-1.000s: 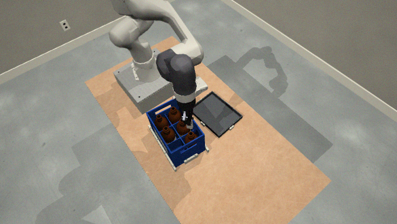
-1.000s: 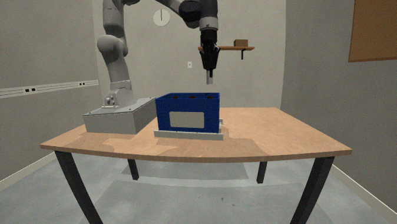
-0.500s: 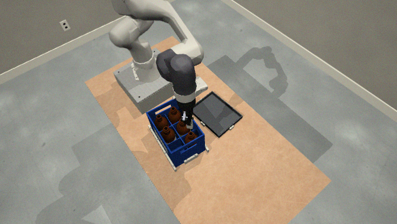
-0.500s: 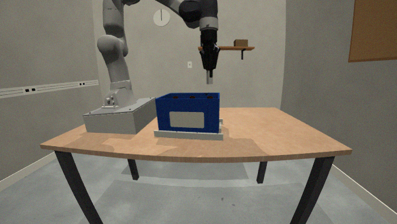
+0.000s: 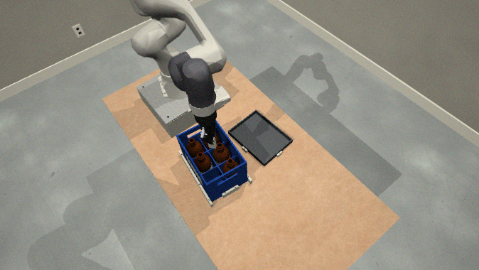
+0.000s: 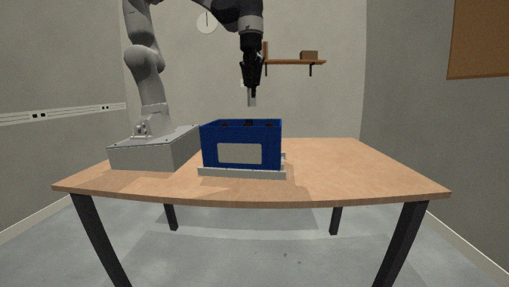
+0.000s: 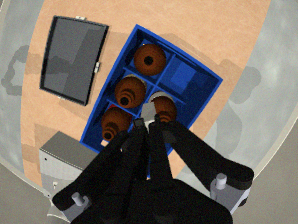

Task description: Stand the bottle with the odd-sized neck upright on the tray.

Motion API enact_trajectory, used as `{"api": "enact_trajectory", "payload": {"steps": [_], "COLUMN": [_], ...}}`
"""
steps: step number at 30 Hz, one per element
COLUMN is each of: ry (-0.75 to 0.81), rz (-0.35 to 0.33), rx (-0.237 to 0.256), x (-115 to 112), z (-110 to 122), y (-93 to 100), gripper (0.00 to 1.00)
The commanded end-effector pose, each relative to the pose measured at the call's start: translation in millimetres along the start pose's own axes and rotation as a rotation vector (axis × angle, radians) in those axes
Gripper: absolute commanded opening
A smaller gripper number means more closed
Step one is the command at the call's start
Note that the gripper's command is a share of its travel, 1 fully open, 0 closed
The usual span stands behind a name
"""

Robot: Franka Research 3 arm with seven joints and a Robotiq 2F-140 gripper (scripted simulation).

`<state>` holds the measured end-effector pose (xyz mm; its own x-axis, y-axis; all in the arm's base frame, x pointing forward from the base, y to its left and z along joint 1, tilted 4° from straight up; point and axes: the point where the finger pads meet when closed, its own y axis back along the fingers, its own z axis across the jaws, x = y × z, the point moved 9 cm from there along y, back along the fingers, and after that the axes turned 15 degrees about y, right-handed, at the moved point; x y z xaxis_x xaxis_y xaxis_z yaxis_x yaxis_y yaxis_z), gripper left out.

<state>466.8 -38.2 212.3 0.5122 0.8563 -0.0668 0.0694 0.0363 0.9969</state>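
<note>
A blue crate (image 5: pixel 227 182) (image 6: pixel 242 136) (image 7: pixel 212 90) with six compartments stands on a white base frame (image 6: pixel 242 174) on the table. Brown bottles stand upright in it; the nearer ones (image 5: pixel 193 146) (image 5: pixel 202 160) (image 5: pixel 221 152) (image 5: pixel 230 165) show plainly, and one is mostly hidden behind my gripper. In the wrist view I see three bottles in a row (image 7: pixel 150 60) (image 7: pixel 129 91) (image 7: pixel 116 123) and one (image 7: pixel 166 108) just under my fingertips. My gripper (image 5: pixel 212 143) (image 6: pixel 251 101) (image 7: pixel 150 111) is shut on nothing and hangs above the crate's rim. The dark tray (image 5: pixel 263 138) (image 7: pixel 72 59) lies flat and bare beside the crate.
The robot's grey base block (image 5: pixel 170 110) (image 6: pixel 151 151) stands close behind the crate. One crate compartment (image 7: pixel 180 76) holds no bottle. The wooden table (image 5: pixel 302 220) (image 6: pixel 340 177) stretches on beyond the crate and tray.
</note>
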Motion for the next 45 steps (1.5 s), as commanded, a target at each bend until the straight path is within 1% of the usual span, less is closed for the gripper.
{"api": "enact_trajectory", "payload": {"steps": [1,3,4,5,9,11,17,18,45], "ry": [0.008,0.008,0.010,0.011,0.024,0.028,0.029,0.029,0.029], "rz": [-0.012,-0.012,-0.011,-0.010,-0.006,-0.004,-0.004,-0.004,-0.004], "rx": [-0.002,-0.002,-0.002,-0.003,-0.011,-0.015,-0.016,-0.016,-0.016], "x": [-36.7,-36.7,-53.8,-62.8,-92.9,-99.6,-100.6,-100.6,-100.6], "z": [-18.3,-18.3,-30.5,-37.7,-67.4,-75.7,-77.1,-77.1,-77.1], "y": [3.3,3.3,2.2,1.1,-5.5,-7.9,-8.3,-8.3,-8.3], "gripper": [0.10,0.10,0.10,0.10,0.10,0.10,0.10,0.44,0.44]}}
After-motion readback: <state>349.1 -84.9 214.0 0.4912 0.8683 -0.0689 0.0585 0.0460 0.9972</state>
